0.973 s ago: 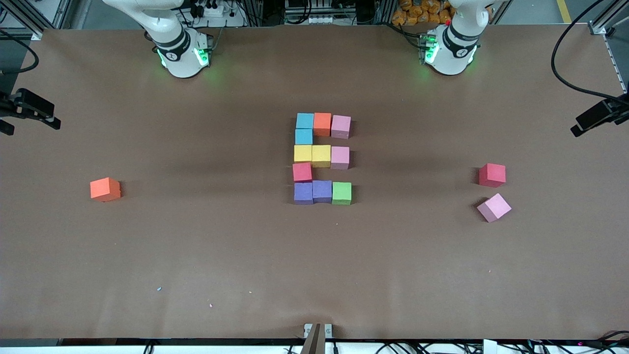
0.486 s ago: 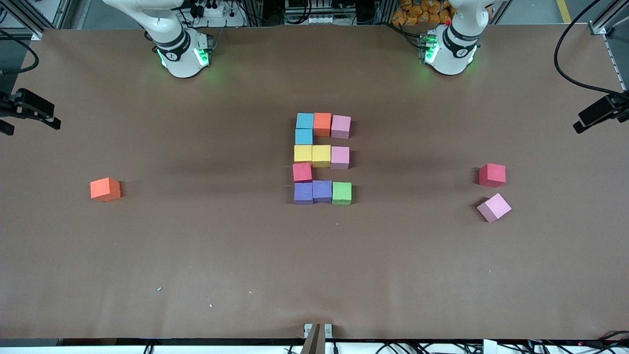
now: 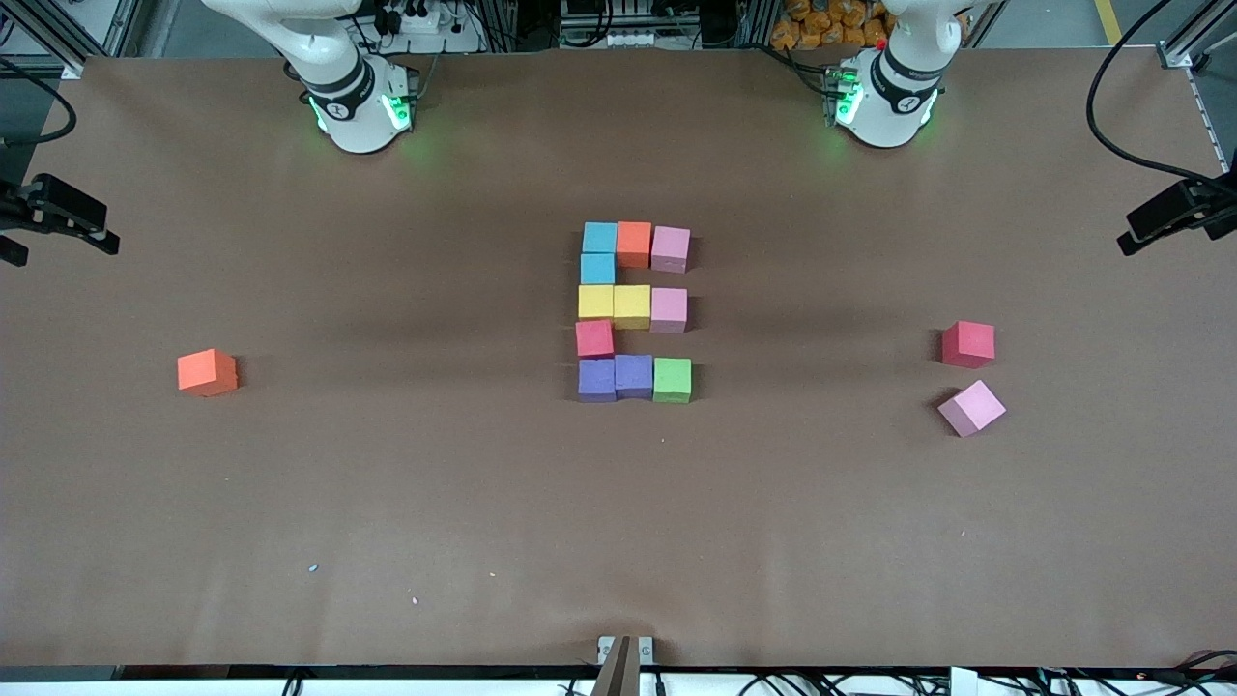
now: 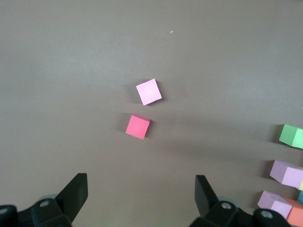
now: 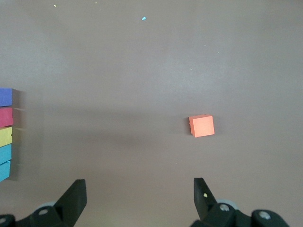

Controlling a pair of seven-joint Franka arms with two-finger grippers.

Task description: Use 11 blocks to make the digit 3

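The digit 3 lies mid-table as three bars of three blocks: teal, orange, pink; yellow, yellow, pink; purple, purple, green. A teal block and a red block join the bars. The front view shows the arms' bases and both grippers. My left gripper hangs open and empty above a loose red block and a loose pink block. My right gripper is open and empty above bare table, with a loose orange block apart from it.
The loose orange block sits toward the right arm's end. The loose red block and tilted pink block sit toward the left arm's end. Black grippers overhang both table ends. A bracket sits at the front edge.
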